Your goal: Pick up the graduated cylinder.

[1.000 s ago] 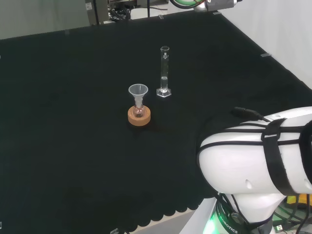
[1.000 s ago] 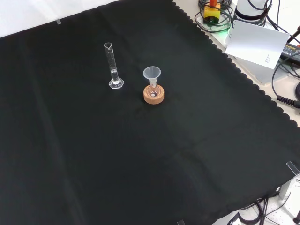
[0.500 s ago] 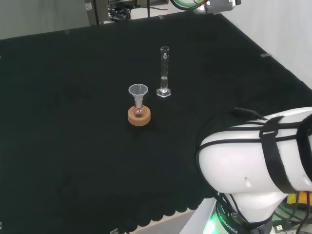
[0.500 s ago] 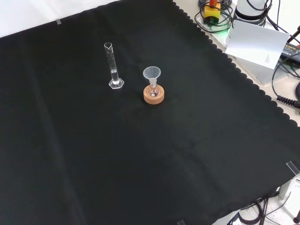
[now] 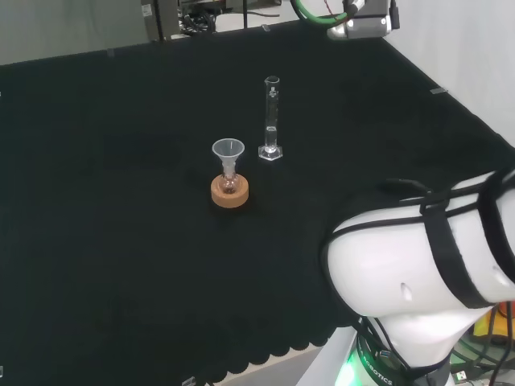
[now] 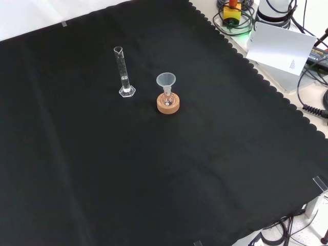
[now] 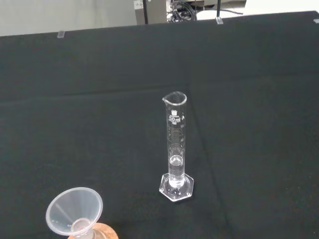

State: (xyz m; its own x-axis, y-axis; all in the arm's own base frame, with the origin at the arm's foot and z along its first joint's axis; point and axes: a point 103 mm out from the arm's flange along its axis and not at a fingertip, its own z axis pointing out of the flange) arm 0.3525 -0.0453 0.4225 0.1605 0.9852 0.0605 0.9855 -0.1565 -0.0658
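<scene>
Wrist view has the graduated cylinder [image 7: 175,147] upright on its flat foot at centre frame, funnel [image 7: 75,211] at lower left, free all round for grabbing; hand's fingers, can't tell.

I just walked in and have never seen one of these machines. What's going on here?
A white robot arm is set to pick up the graduated cylinder, but nothing touches it yet. The tall clear cylinder stands upright on the black cloth. Beside it, apart from it, a small flask with a funnel in its neck sits on a cork ring.
</scene>
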